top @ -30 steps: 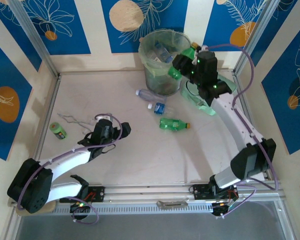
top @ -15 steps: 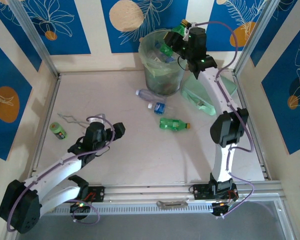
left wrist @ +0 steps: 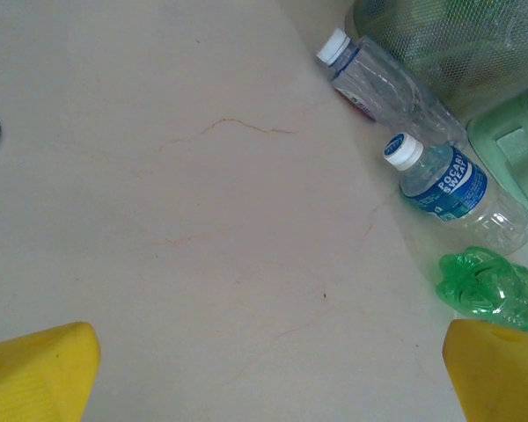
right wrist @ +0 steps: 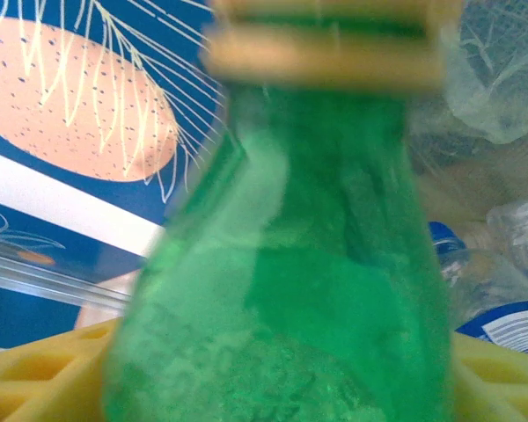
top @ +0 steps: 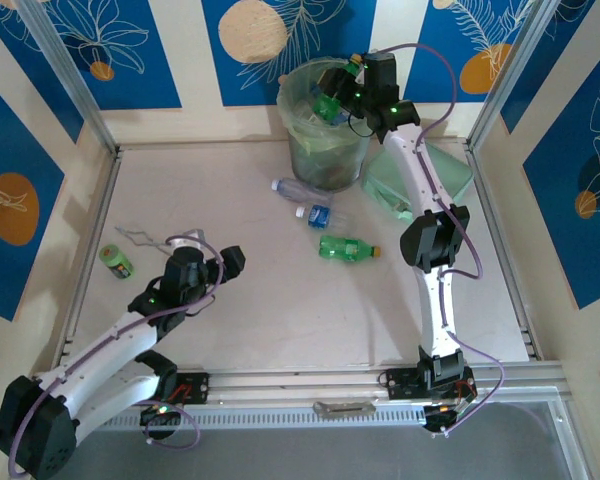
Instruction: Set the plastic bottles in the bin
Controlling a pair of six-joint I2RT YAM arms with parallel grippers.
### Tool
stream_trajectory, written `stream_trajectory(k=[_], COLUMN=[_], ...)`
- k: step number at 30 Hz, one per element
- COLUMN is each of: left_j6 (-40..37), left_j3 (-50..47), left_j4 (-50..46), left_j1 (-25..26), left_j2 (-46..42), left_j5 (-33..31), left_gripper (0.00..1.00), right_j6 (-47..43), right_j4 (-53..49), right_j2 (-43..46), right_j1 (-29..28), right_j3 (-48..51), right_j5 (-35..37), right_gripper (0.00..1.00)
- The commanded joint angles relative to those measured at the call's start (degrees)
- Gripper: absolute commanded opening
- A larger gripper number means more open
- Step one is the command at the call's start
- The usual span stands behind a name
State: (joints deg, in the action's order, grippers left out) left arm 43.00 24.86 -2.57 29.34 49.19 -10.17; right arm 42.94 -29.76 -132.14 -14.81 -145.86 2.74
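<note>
Toward the near-left corner of the tabletop (top: 280, 320), the left arm has drawn back a little over the last second. Its left gripper (top: 220, 262) carries nothing, and its yellow fingers (left wrist: 44, 369) are spread wide over bare surface.

Farther in, three bottles lie where they lay a second ago, between the middle of the tabletop and its far edge. They are a green plastic bottle on its side (top: 348, 247), a clear bottle with a blue label (top: 320, 213) and a clear bottle with a white cap (top: 292, 188), the last close to the foot of the bin.

The real change is at the far edge. The right gripper (top: 338, 92) was beside the round grey-green bin lined with a pale bag (top: 310, 160) a second ago. It has since swung over the bin's open mouth with a crumpled green bottle (top: 326, 106). That bottle sits between the yellow right fingers (right wrist: 35, 378), which hold it on both sides. Blue-labelled bottles already lie in the liner below. I judge the drop is imminent, which would leave three bottles to collect.
</note>
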Motion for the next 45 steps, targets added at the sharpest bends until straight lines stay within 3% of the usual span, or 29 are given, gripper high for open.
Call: stream_trajectory(k=[1, 11, 21, 28, 37, 45], left_j6=[-0.64, 0.18, 0.59, 0.81, 0.85, 1.45], left_j3=[-0.78, -0.87, -0.87, -0.36, 0.18, 3.54], left_j4=[-0.84, -0.41, 0.24, 0.73, 3.66, 7.84], left_j1=[-0.78, -0.78, -0.78, -0.81, -0.83, -0.82], left_j2=[-0.94, -0.96, -0.85, -0.02, 3.29, 11.21], left_j5=[-1.08, -0.55, -0.37, 0.41, 1.77, 5.80], left_gripper=[1.00, 1.00, 1.00, 1.00, 1.00, 1.00], right_j6=[-0.04, -2.47, -9.77, -13.56, -20.02, -14.70], right_j4=[-1.44, -2.75, -3.92, -0.93, 3.06, 2.07], right_j2=[0.56, 2.98, 10.81, 20.81, 38.76, 48.88], right_j1=[0.52, 0.51, -0.81, -1.01, -1.52, -2.51], right_j3=[-2.16, -2.30, 2.26, 16.46, 43.95, 66.32], right_j5=[-0.45, 2.93, 10.83, 7.60, -5.19, -13.93], right_gripper=[0.77, 0.91, 0.93, 0.94, 0.95, 0.95])
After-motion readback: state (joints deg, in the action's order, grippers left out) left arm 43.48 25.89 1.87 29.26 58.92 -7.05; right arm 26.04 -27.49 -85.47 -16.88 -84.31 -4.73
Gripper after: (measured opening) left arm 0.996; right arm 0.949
